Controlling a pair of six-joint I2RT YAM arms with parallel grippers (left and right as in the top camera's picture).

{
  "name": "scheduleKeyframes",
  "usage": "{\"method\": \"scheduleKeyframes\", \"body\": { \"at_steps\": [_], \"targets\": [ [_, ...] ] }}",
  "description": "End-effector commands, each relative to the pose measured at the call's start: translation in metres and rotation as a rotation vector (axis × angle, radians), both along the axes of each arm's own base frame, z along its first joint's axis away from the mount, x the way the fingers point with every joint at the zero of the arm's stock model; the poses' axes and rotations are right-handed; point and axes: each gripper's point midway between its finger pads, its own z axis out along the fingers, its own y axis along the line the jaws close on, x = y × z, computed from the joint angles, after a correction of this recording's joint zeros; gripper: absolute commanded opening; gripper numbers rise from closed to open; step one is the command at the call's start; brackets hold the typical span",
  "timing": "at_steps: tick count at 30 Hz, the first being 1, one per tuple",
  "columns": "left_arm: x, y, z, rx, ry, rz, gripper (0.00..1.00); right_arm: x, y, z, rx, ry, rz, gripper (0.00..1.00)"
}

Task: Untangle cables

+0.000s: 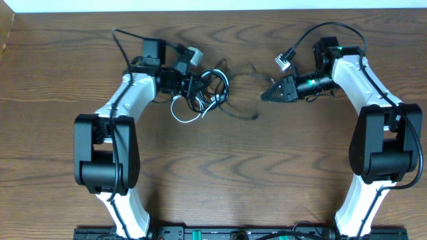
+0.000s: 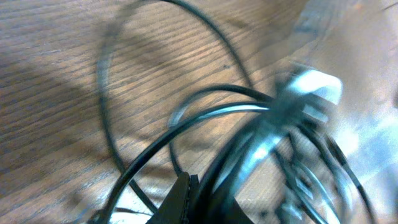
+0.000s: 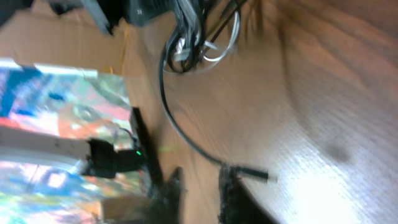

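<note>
The cables (image 1: 212, 88) hang in a tangle of black loops from my left gripper, above the back middle-left of the wooden table. A white cable (image 1: 179, 115) loops out at the tangle's front left. My left gripper (image 1: 200, 90) is buried in the tangle. In the left wrist view it (image 2: 189, 185) is shut, with a black cable (image 2: 186, 121) arcing right against its tips. One black cable (image 3: 169, 106) trails right from the tangle to a small plug end (image 3: 256, 175). My right gripper (image 3: 200, 183) is open, and the plug lies just beside one finger (image 3: 229, 190). In the overhead view the right gripper (image 1: 265, 97) points left.
Each arm carries its own thicker black wire with a grey connector, one at the left (image 1: 193, 55) and one at the right (image 1: 285, 61). A cardboard edge (image 1: 5, 30) sits at the far left. A dark device with a green light (image 3: 115, 158) stands beyond the table.
</note>
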Motion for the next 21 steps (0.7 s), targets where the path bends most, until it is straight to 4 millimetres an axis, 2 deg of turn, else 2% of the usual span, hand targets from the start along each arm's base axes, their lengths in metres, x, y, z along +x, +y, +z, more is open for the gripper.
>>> {"method": "scheduleKeyframes", "body": {
  "at_steps": [1, 3, 5, 8, 9, 10, 15, 19, 21],
  "targets": [
    [-0.006, -0.014, 0.025, -0.126, -0.013, -0.061, 0.07, 0.013, -0.001, 0.012, -0.019, 0.009, -0.042, 0.37],
    [-0.008, -0.017, 0.025, -0.121, -0.026, -0.079, 0.08, 0.021, -0.005, 0.017, -0.086, 0.006, -0.066, 0.41],
    [-0.008, -0.02, 0.024, -0.11, -0.035, -0.088, 0.07, 0.027, -0.003, 0.029, -0.131, -0.045, -0.063, 0.41],
    [0.0, -0.015, 0.015, -0.036, -0.033, -0.03, 0.07, 0.031, 0.016, 0.061, -0.187, -0.179, -0.035, 0.41],
    [0.003, -0.014, 0.015, -0.038, -0.021, -0.007, 0.07, 0.032, 0.019, 0.064, -0.213, -0.199, -0.037, 0.41],
    [0.005, -0.014, 0.017, -0.055, 0.007, 0.029, 0.07, 0.035, 0.027, 0.061, -0.291, -0.228, -0.057, 0.41],
    [0.004, -0.014, 0.015, -0.059, 0.032, 0.041, 0.08, 0.046, 0.048, 0.037, -0.452, -0.316, -0.066, 0.38],
    [-0.003, -0.015, 0.014, -0.066, 0.069, 0.038, 0.07, 0.06, 0.076, 0.025, -0.494, -0.436, -0.047, 0.37],
    [-0.008, -0.014, 0.011, -0.061, 0.1, 0.04, 0.08, 0.065, 0.082, 0.024, -0.517, -0.492, -0.047, 0.37]
  ]
}}
